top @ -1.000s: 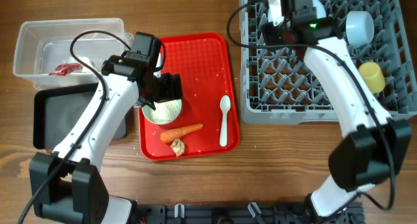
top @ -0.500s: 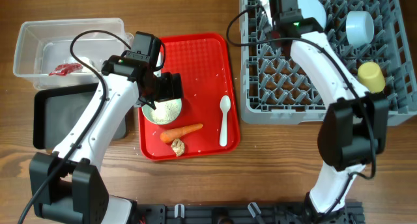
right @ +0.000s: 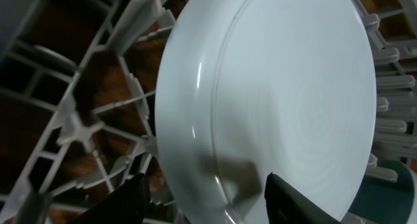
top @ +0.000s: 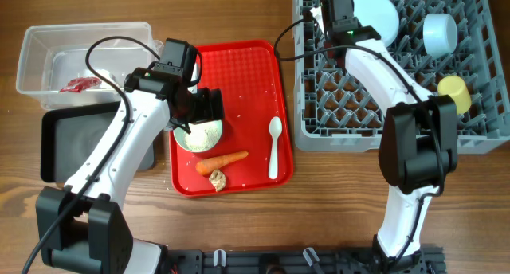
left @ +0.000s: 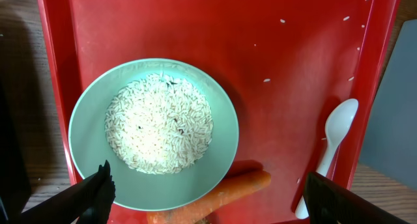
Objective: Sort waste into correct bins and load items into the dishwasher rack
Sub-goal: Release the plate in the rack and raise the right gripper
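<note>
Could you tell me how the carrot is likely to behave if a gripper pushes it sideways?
Probably stiff: the carrot lies nearly straight. Round and tapered, it would likely roll in a curve on the red tray.

No legible text, label, brand, number or sign in any view

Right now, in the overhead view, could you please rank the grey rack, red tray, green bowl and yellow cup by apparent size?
Largest to smallest:
1. grey rack
2. red tray
3. green bowl, partly covered by the arm
4. yellow cup
</note>
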